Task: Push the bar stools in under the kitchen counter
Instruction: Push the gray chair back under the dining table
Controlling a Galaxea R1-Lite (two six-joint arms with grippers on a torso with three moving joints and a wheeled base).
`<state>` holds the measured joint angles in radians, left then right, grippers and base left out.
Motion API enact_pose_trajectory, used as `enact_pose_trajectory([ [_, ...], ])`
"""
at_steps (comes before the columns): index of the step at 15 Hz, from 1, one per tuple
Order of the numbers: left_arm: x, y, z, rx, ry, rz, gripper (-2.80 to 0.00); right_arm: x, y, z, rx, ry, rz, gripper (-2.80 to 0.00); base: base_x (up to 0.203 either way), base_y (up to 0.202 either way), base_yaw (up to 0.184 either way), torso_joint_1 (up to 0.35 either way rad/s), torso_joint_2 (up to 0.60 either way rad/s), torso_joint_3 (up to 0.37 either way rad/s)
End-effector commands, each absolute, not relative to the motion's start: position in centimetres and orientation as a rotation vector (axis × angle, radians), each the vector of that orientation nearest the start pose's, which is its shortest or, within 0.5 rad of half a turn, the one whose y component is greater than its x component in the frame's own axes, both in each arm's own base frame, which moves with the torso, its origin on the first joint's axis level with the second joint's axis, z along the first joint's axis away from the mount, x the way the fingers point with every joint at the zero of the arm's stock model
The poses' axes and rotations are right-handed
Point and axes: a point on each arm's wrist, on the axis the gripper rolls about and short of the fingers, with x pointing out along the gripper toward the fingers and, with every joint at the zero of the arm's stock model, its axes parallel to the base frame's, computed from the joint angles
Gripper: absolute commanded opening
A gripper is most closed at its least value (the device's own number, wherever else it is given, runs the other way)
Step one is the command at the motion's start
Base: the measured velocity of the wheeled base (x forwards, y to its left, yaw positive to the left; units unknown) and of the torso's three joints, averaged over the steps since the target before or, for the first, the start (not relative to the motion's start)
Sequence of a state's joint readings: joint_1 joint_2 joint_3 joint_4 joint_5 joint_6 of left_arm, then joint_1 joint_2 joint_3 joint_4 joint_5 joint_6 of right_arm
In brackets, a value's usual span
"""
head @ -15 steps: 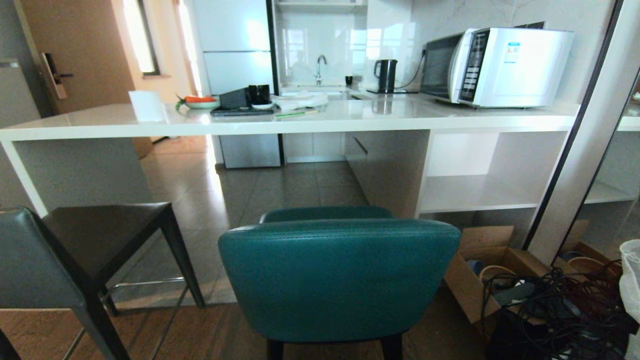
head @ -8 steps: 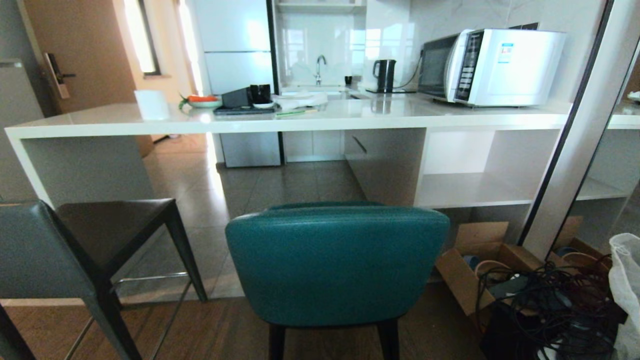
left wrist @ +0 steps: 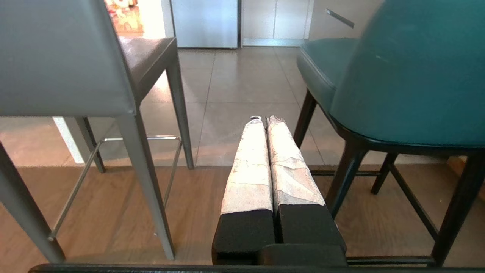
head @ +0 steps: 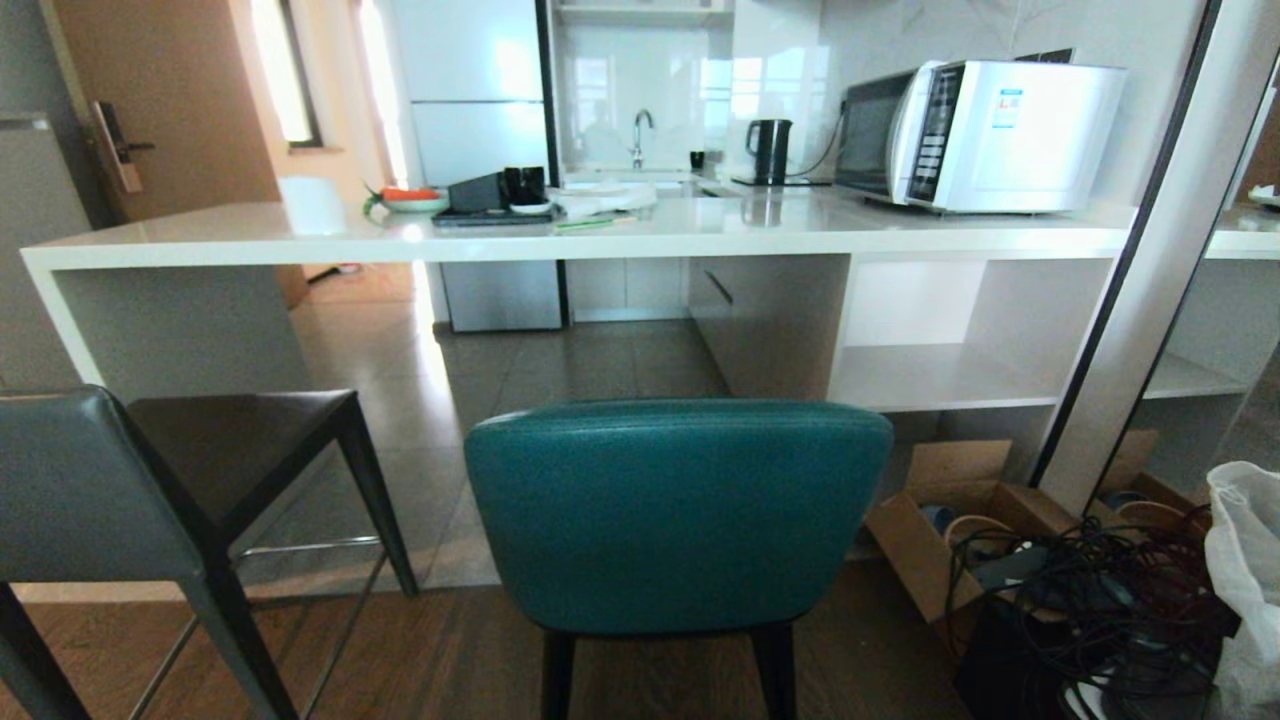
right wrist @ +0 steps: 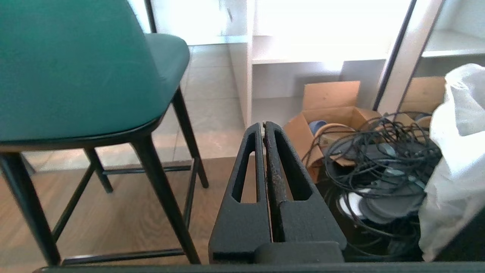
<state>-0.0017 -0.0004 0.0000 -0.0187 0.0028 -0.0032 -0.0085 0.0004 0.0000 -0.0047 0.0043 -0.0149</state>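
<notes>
Stools stand pulled out from the desk (head: 600, 238), backs toward the camera; the teal stool (head: 678, 510) sits at 6 o'clock in the head view, the dark-grey stool (head: 150, 480) at 8 o'clock, both on the wood floor short of the desk's edge; the left tool (left wrist: 264, 120) is clenched, empty, low between the two stools; the right tool (right wrist: 264, 125) is clenched, empty, beside the teal stool near a cardboard box (right wrist: 333, 113) and tangled cables (right wrist: 375, 159).
</notes>
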Motion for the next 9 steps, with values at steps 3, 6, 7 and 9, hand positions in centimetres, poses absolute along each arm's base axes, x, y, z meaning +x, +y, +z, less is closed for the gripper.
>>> enact_pose_trajectory([
  [3,-2.20,0.01,7.44,-0.003,-0.008,0.002,-2.80,-2.21,0.03,7.36,-0.015,0.003,-0.003,-2.80,0.000,0.000,0.000,0.000,0.00,0.000],
  [6,-2.20,0.01,7.44,-0.005,-0.008,0.002,-2.80,-2.21,0.03,7.36,-0.015,0.003,-0.003,-2.80,-0.002,0.140,0.000,0.001,0.00,0.005],
  [7,-2.20,0.01,7.44,-0.003,-0.008,0.002,-2.80,-2.21,0.03,7.36,-0.015,0.003,-0.003,-2.80,0.000,0.214,-0.002,-0.007,0.00,0.002],
  [9,-2.20,0.01,7.45,-0.004,-0.008,0.002,-2.80,-2.21,0.03,7.35,-0.015,0.004,-0.003,-2.80,0.000,0.191,-0.004,0.001,0.00,0.002],
])
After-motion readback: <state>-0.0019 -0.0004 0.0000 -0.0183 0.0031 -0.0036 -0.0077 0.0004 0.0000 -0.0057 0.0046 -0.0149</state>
